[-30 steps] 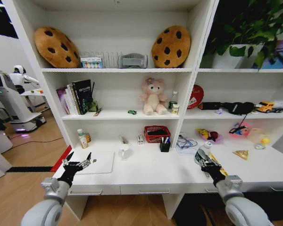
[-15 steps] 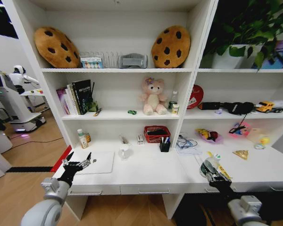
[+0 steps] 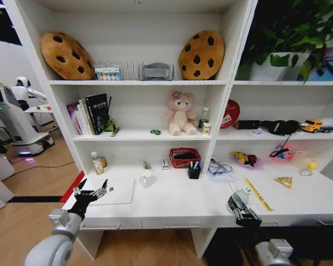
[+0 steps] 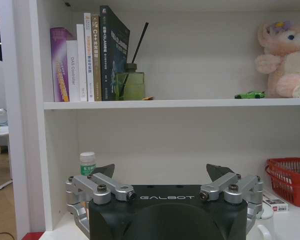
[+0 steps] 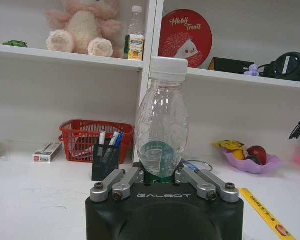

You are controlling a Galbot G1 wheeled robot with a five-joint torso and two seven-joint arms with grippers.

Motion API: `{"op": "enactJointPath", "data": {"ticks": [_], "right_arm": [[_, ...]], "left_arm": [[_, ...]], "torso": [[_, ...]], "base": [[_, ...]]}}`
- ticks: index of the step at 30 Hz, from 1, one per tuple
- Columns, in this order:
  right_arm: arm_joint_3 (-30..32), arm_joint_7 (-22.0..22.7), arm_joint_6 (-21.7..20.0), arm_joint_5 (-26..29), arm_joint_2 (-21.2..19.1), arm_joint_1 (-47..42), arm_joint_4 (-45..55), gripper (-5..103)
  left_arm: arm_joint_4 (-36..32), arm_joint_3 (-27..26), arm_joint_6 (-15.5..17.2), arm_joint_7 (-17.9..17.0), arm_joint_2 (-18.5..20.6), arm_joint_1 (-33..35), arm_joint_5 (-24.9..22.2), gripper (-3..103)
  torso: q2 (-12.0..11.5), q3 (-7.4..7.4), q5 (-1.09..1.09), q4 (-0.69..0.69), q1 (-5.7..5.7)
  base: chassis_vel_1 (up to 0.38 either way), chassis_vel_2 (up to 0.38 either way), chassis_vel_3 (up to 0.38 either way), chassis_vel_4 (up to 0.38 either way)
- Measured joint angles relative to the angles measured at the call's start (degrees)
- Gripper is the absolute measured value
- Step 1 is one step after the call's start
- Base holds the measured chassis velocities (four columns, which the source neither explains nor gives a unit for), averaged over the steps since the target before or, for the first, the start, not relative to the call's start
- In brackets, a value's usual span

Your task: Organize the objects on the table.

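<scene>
Jaws of the right gripper (image 3: 240, 206) have carried the clear bottle (image 5: 161, 131) nearer.

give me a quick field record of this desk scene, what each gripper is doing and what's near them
right gripper: jaws shut on a clear empty plastic bottle with white cap, at the front edge of the long white desk
left gripper: jaws open, holding nothing, over the silver laptop
yellow ruler: flat on the desk, beside the right gripper
black pen holder: in front of the red wire basket
</scene>
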Motion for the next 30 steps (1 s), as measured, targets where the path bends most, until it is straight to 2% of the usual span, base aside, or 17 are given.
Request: {"op": "enactJointPath", "data": {"ticks": [18, 30], "right_arm": [[-0.14, 0.06, 3.84, -0.62, -0.3, -0.6, -1.78, 22], [-0.16, -0.09, 4.79, -0.48, -0.66, -0.3, -2.66, 22]], "left_arm": [[0.0, 0.0, 0.0, 0.0, 0.0, 0.0, 0.0, 100], [0.0, 0.0, 0.0, -0.01, 0.0, 0.0, 0.0, 100]], "torso": [[0.0, 0.0, 0.0, 0.0, 0.0], [0.01, -0.01, 0.01, -0.01, -0.01]], "base": [[0.018, -0.019, -0.017, 0.019], [0.009, -0.176, -0.013, 0.176]]}}
